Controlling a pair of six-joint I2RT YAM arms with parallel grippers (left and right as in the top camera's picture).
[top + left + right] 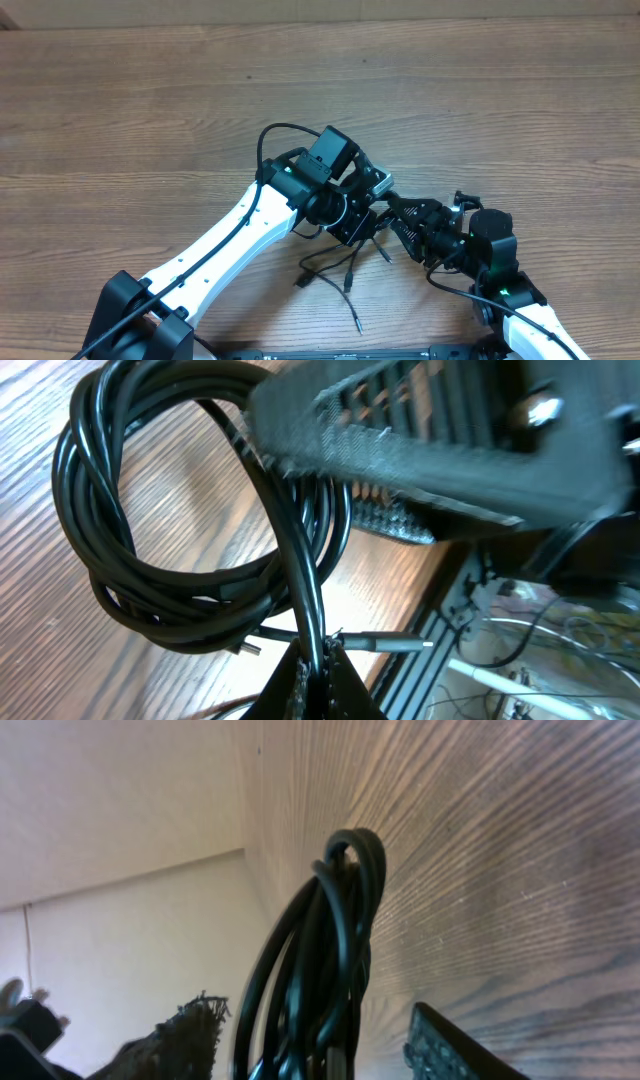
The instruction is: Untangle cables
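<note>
From overhead, we see the left arm (225, 235) reach in from the lower left and the right arm (500, 270) from the lower right. Their heads meet near the middle of the wooden bench (150, 100). The cables (335, 265) lie under and just below that meeting point, largely hidden by the arms. A few loose ends trail toward the near edge of the bench. From up here we cannot tell how either set of fingers stands.

In the left wrist view, the cables (110, 560) form a loose coil of several black loops over the wood grain. The left fingers (350, 698) are pressed together at the bottom of the picture, pinching strands of the coil between them. A plug (395, 645) with a silvery tip lies just right of the pinch. The right fingers (430, 430), dark and blurred, loom across the upper right, over the far side of the coil.

In the right wrist view, the cables (335, 940) rise as a tight bunch of loops between the right fingers (190, 1040). One finger stands at the lower left and the other at the lower right. They are spread, and we see a narrow gap on each side of the bunch. The bench fills the right of the picture, and a pale wall (110, 810) fills the left.
</note>
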